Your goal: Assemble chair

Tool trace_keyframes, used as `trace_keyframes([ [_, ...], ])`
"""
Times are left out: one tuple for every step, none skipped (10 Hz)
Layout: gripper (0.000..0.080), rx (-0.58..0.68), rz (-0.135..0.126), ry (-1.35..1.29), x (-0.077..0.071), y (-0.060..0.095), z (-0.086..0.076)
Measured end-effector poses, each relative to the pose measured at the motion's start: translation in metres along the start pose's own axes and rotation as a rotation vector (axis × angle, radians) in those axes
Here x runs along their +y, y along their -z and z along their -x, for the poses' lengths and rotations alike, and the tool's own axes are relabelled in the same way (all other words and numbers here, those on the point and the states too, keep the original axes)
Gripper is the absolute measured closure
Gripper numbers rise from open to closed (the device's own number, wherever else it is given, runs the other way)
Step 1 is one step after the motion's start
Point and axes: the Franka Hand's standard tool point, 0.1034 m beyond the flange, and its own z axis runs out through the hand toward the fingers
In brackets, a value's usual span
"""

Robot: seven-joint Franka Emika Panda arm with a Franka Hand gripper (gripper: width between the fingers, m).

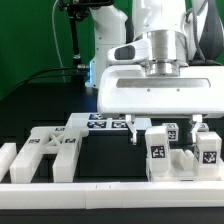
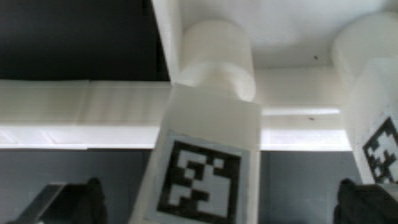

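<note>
The chair is in loose white tagged parts. Two upright blocks stand at the exterior view's right: one [image 1: 157, 150] below my hand, another [image 1: 207, 150] beside it. My gripper [image 1: 166, 128] hangs open just over the first block, its fingers wide on either side. In the wrist view that tagged bar [image 2: 208, 150] stands between my fingertips [image 2: 79, 203] with a gap on each side, and my gripper [image 2: 222, 206] touches nothing. The second tagged part [image 2: 377, 150] shows at the edge. Flat chair pieces [image 1: 52, 150] lie at the exterior view's left.
A long plain white rail [image 1: 100, 190] runs along the front edge. The marker board [image 1: 105, 122] lies behind the parts, near the middle. A small white block [image 1: 8, 160] sits at the far left. Green cloth and cables hang at the back.
</note>
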Motion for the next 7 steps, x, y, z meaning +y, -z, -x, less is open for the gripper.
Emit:
trace_keyframes([
  [0.0151,-0.047,-0.006,-0.013,0.003,0.003,-0.002],
  [0.0151,-0.100,-0.019,-0.029,0.005,0.010,-0.009],
  [0.0151,-0.173,-0.034,-0.046,0.007,0.013,-0.014],
  [0.0151,-0.210,-0.040,-0.055,0.008,0.012,-0.017],
  [0.0151,-0.261,-0.047,-0.065,0.010,0.010,-0.016],
  [0.0151,-0.355,-0.063,-0.076,0.008,0.010,-0.016],
  [0.0151,-0.419,-0.074,-0.086,0.007,0.009,-0.020],
])
